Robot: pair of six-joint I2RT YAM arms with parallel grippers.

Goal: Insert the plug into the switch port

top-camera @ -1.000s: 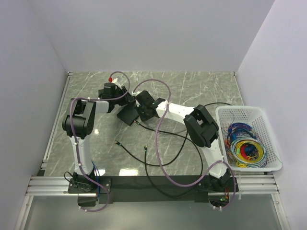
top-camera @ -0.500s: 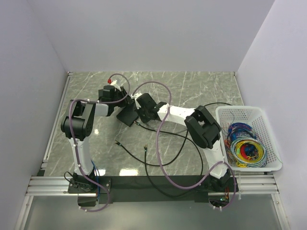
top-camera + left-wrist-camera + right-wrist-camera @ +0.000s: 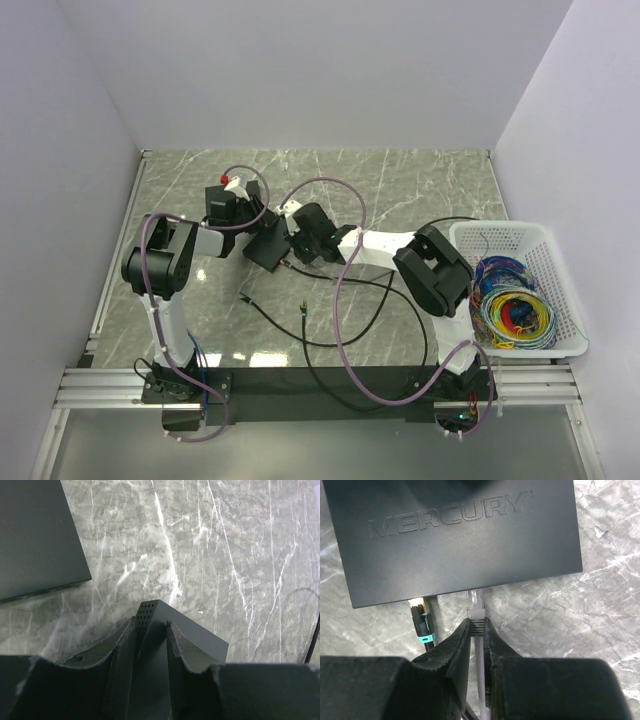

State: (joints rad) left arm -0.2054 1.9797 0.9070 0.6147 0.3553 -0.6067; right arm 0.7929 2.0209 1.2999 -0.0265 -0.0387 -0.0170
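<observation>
From overhead, two arms meet at the one switch (image 3: 267, 246), which lies left of centre on the marble table (image 3: 420, 190). The left arm comes in from its far left side and the right arm from its right. That view also takes in one white basket (image 3: 560, 290) at the right edge, holding a tangle of coloured cables (image 3: 510, 305), and black cable looping over the near part of the table with two loose ends (image 3: 245, 297) (image 3: 302, 310). It is too distant to show the connectors at the switch in detail.

The right wrist camera shows that part. The right gripper (image 3: 476, 625) has its two fingers pressed together on the ribbed boot of the plug (image 3: 476, 602). The plug's pale tip meets the near long edge of the switch, below the raised MERCURY lettering. Whether the tip is already inside a socket is hard to say, since the socket face is turned away. Just left of it a second connector (image 3: 421, 617), with a black body and a teal band, sits at the same edge, so two connectors are there.

The left wrist camera shows the left gripper (image 3: 150, 625). It is clamped on a perforated corner of the switch. Far left of it on the marble lies another flat dark slab (image 3: 35, 535).
</observation>
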